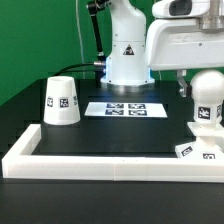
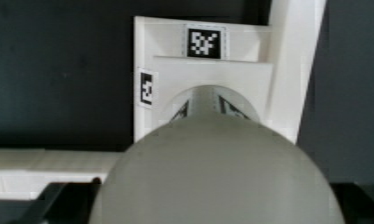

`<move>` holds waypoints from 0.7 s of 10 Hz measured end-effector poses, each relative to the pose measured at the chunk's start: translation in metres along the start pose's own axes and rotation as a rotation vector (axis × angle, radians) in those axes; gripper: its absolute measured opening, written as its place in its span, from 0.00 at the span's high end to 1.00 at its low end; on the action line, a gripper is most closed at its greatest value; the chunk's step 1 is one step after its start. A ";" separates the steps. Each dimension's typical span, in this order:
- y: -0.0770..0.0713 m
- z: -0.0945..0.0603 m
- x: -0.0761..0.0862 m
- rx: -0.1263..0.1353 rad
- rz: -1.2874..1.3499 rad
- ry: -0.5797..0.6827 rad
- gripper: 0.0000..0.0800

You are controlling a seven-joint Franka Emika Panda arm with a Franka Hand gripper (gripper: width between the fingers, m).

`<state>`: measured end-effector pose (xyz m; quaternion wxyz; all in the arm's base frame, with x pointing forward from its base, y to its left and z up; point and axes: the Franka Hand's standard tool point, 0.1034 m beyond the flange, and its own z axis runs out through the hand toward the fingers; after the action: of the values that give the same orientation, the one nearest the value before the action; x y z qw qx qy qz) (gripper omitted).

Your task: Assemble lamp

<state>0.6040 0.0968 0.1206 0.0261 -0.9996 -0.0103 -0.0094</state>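
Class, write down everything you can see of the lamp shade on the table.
The shade is a white, plastic-looking tapered cup, standing with its narrow end up. Black-and-white square tags show on its side. It rests on the black table at the exterior view's left, apart from the marker board; nothing else touches it.

The marker board lies flat on the black table, near its rear centre. A long white border rail runs along the table's front edge and the exterior view's left side. A green backdrop stands behind.

Shade, bulb and base look smooth matt white plastic; table matt black.
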 end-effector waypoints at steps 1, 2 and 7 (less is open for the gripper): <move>0.000 0.000 0.000 0.000 0.045 0.000 0.28; 0.000 0.000 0.000 0.000 0.125 0.000 0.28; 0.001 0.001 -0.001 0.005 0.489 0.005 0.28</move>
<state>0.6029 0.0957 0.1192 0.0300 -0.9723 0.2318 -0.0050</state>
